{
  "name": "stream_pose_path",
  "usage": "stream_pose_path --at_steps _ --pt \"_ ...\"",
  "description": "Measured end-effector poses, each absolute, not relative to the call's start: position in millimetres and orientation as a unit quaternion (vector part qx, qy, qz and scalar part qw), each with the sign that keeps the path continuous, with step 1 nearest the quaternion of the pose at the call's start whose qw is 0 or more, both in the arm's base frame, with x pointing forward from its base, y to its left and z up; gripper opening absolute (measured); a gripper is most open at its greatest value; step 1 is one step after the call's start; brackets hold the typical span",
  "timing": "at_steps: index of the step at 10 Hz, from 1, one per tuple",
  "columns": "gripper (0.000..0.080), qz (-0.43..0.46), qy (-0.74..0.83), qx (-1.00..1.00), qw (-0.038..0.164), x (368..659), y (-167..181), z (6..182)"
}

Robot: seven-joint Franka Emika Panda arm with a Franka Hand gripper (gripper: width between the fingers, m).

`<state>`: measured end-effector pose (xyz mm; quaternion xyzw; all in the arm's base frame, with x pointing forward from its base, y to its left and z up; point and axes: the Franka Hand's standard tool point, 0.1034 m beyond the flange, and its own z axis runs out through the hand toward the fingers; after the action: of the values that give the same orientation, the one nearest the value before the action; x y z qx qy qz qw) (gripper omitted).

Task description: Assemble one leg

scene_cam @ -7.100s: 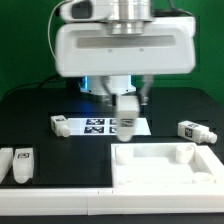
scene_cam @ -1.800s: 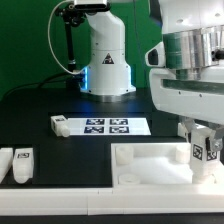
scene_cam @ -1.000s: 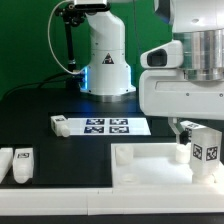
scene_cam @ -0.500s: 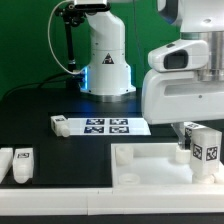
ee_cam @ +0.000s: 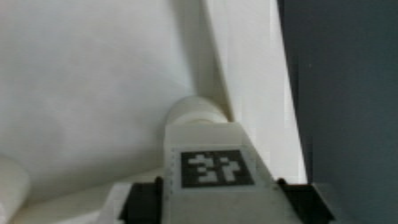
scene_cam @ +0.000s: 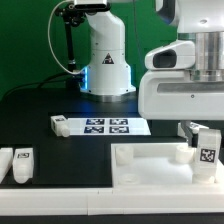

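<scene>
The gripper (scene_cam: pixel 204 140) sits over the panel's (scene_cam: pixel 150 165) corner on the exterior view's right, and the leg (scene_cam: pixel 206 153) stands upright between its fingers, right under the wrist. In the wrist view that leg (ee_cam: pixel 214 152) is directly below the gripper, against the panel's rim (ee_cam: pixel 228 60). Away from the gripper toward the exterior view's left, beyond the panel, the marker board (scene_cam: pixel 108 126) lies flat on the table (scene_cam: pixel 40 110), with another leg (scene_cam: pixel 61 125) touching its far end. Farther still from the gripper, two more legs (scene_cam: pixel 23 165) lie at that view's left edge. The robot base (scene_cam: pixel 105 60) stands behind the marker board.
</scene>
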<state>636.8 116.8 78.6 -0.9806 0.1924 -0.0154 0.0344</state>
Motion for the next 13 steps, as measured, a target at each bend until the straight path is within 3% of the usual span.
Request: stream_pose_path --at_steps 4,5,6,9,10,11,12,13 --pt "0.0292 0.012 0.49 -0.871 0.038 635.2 123.4 75.4" --pt "0.029 0.025 0.573 -0.817 0.055 637.8 122.5 75.5" --pt "0.029 0.028 0.604 -0.794 0.063 639.3 120.3 75.7" --pt "0.029 0.025 0.598 -0.799 0.064 639.1 120.8 75.0" --pt "0.048 0.025 0.597 -0.799 0.064 639.0 120.8 74.8" --pt "0.0591 0.008 0.493 -0.867 0.066 641.4 115.0 75.0" --pt "0.0591 0.003 0.401 -0.914 0.06 639.7 114.0 75.6" --pt "0.064 0.002 0.337 -0.94 0.056 638.0 116.4 76.4"
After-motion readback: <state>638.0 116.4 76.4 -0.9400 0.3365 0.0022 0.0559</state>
